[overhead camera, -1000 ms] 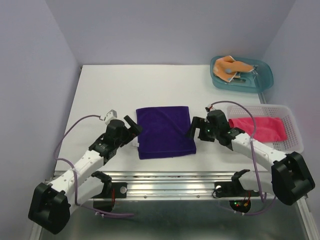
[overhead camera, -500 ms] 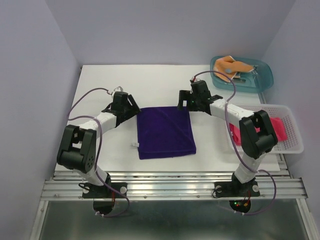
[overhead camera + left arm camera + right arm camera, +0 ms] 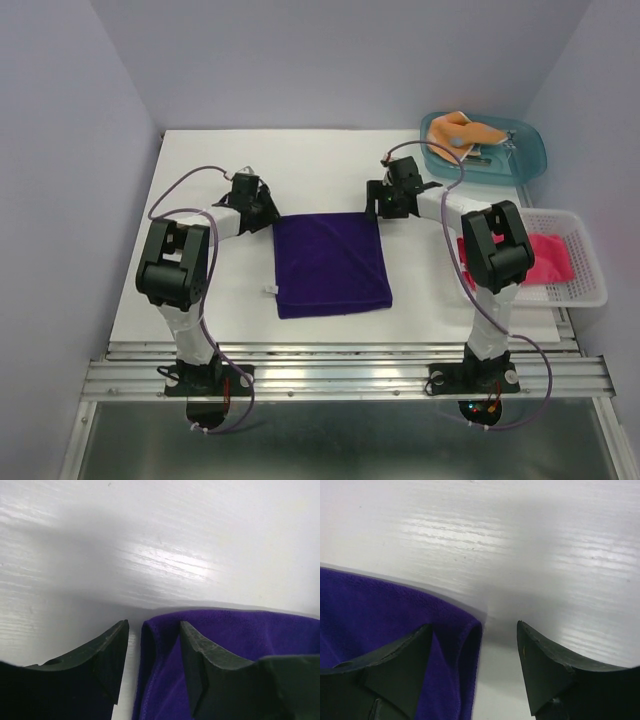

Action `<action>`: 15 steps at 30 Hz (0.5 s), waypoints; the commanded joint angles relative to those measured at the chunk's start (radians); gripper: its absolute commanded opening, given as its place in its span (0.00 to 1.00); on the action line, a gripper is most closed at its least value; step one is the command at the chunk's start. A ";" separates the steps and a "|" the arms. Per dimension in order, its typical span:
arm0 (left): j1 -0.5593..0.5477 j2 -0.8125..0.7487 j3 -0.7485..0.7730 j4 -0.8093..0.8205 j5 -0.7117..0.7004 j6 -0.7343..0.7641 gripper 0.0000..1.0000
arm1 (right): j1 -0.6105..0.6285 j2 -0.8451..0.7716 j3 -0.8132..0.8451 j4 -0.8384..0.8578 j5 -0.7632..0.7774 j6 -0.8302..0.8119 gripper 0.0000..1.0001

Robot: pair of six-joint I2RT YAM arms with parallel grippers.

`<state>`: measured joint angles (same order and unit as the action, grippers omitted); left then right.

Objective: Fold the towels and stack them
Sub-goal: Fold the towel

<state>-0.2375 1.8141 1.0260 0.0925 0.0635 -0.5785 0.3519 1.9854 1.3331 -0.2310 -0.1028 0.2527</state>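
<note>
1. The purple towel (image 3: 330, 262) lies flat mid-table. The pink towel (image 3: 548, 255) sits in a basket (image 3: 592, 296) to its right.
2. The left gripper (image 3: 153, 626) and right gripper (image 3: 474, 626), jaws apart, each straddle a far corner of the purple towel, with one finger over cloth and one over bare table. Go low and close both together, so the corners lift evenly.
3. A second ago both grippers flanked its side edges midway; now they are at its far corners.

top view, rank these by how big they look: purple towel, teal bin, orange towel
1. purple towel, spread flat
2. teal bin
3. orange towel, bunched inside the bin
</note>
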 commanded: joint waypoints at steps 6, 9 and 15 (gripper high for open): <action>0.017 0.039 0.045 0.021 0.062 0.045 0.20 | -0.024 0.062 0.090 0.016 -0.057 -0.015 0.35; 0.017 0.047 0.046 0.033 0.093 0.055 0.00 | -0.025 0.056 0.087 0.019 -0.078 -0.015 0.26; 0.018 0.030 0.057 0.055 0.075 0.052 0.00 | -0.028 0.035 0.097 0.050 -0.095 -0.050 0.01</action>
<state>-0.2222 1.8629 1.0473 0.1295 0.1467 -0.5434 0.3332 2.0342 1.3731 -0.2230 -0.1791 0.2386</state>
